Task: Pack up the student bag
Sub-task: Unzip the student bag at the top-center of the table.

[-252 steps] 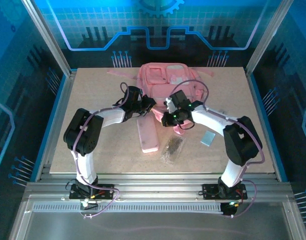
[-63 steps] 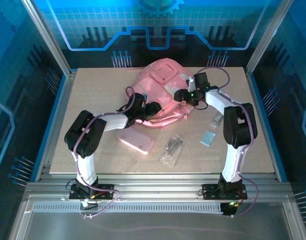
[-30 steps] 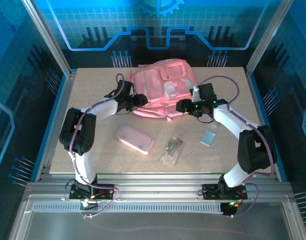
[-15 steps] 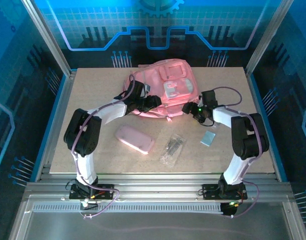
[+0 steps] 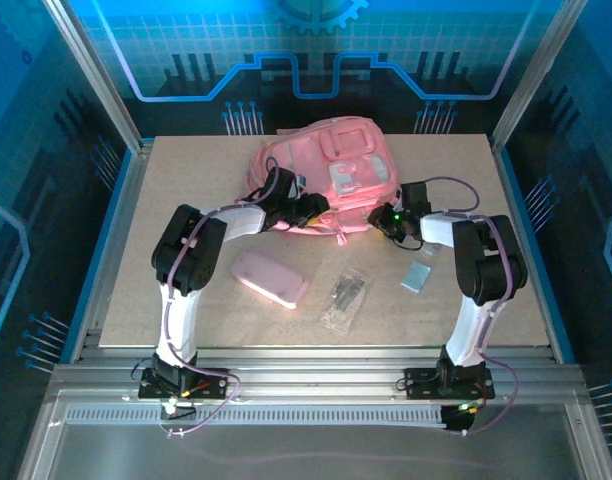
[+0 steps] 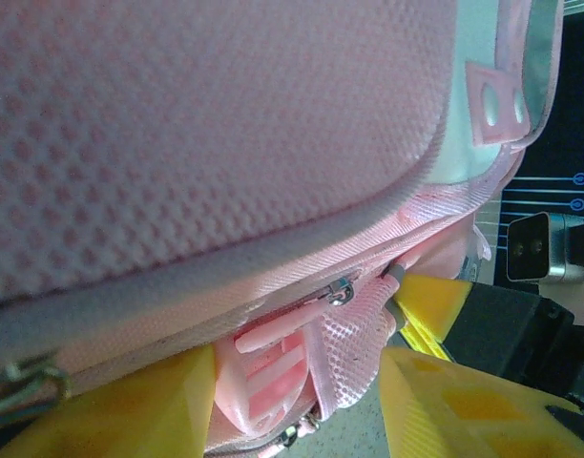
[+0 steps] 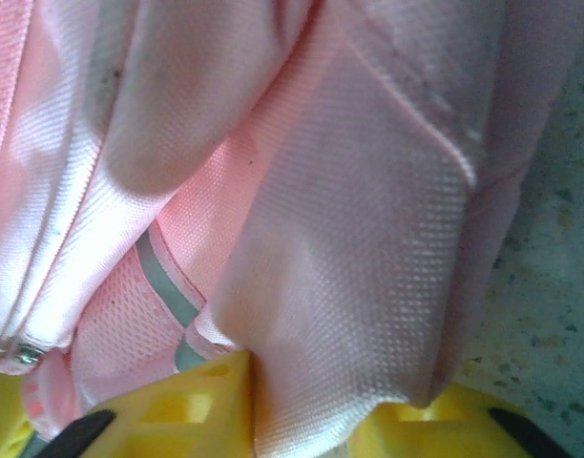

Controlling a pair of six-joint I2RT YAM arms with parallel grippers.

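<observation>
The student bag [image 5: 326, 172], a big soft pink backpack, lies at the back middle of the table. My left gripper [image 5: 312, 211] is at its near edge. In the left wrist view the bag's [image 6: 206, 143] mesh fabric, a strap piece and a zip pull [image 6: 342, 289] sit between the yellow fingers [image 6: 130, 410] of my left gripper [image 6: 297, 410]. That gripper is open, with a gap showing beside the right finger. My right gripper [image 5: 382, 219] is at the bag's near right corner. My right gripper [image 7: 306, 410] is closing on a fold of the bag's [image 7: 349, 239] fabric.
A flat pink pencil case [image 5: 269, 278] lies on the table in front of the bag. A clear packet of small dark items [image 5: 344, 298] is to its right. A small grey-blue block [image 5: 417, 276] lies near the right arm. The metal frame rails run along the table edges.
My right gripper is closing on a fold at the bag's near right corner. My left gripper slid right along the bag's near edge and widened. The bag shifted a little.
</observation>
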